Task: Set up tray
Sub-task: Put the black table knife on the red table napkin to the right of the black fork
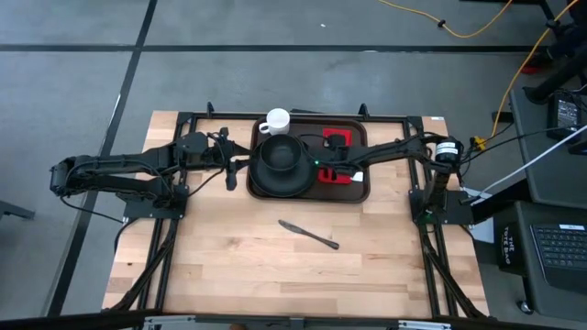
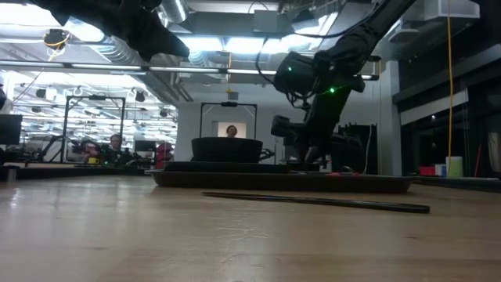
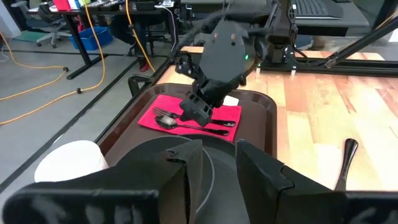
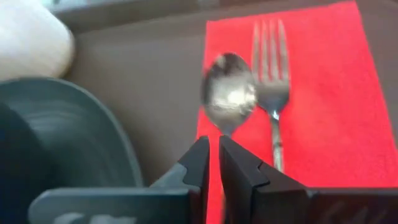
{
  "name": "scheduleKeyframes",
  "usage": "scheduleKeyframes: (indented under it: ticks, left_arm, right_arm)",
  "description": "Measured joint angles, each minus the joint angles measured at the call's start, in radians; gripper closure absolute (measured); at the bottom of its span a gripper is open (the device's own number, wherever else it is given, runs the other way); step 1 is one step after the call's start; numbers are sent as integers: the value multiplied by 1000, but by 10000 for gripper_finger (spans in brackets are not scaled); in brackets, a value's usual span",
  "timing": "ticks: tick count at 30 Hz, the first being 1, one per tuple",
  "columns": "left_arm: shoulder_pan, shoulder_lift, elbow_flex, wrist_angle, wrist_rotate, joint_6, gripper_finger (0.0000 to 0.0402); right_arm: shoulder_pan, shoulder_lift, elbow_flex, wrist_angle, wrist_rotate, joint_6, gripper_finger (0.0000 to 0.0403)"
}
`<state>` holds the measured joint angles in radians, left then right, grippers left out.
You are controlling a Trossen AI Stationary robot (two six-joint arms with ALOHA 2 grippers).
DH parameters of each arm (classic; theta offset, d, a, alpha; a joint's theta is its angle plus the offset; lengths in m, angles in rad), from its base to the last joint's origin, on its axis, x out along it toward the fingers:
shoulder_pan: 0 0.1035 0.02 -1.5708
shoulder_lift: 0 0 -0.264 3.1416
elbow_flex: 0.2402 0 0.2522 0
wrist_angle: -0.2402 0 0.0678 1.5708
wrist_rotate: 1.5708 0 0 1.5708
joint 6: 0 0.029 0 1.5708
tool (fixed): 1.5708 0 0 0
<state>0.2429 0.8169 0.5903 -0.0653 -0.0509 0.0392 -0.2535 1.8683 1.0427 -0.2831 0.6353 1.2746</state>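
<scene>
The dark brown tray (image 1: 362, 192) lies at the table's far middle. On it stand a black plate (image 1: 280, 165) with a bowl, a white cup (image 1: 276, 120) and a red napkin (image 4: 323, 93). A fork (image 4: 272, 87) and a spoon (image 4: 228, 93) lie side by side on the napkin. My right gripper (image 4: 214, 146) hovers low over the napkin, its fingers nearly together above the spoon's handle. My left gripper (image 3: 217, 165) hangs open, high above the plate's left rim, with nothing between its fingers. My right gripper has the spoon's handle (image 4: 224, 129), just behind the bowl, below the narrow gap between its two fingers. The fingers slant down from the table's right side and point along the handle. The spoon's bowl rests on the napkin.
A knife (image 1: 308, 235) lies on the bare wood in front of the tray, toward the near edge. The table's frame rails run along both sides. Beyond the far edge are floor, cables and desks.
</scene>
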Motion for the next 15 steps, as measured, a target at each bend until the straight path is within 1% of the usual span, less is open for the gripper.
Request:
scheduleKeyframes:
  ticks: [3,9,15]
  left_arm:
    - [0,0,0,0,0,0,309]
    - [-2,0,0,0,0,0,312]
    - [-5,0,0,1,0,0,313]
  right_arm:
    - [0,-19,12,4,5,-47,361]
    - [0,-58,16,-10,44,-90,361]
    - [2,-107,16,-10,23,-187,361]
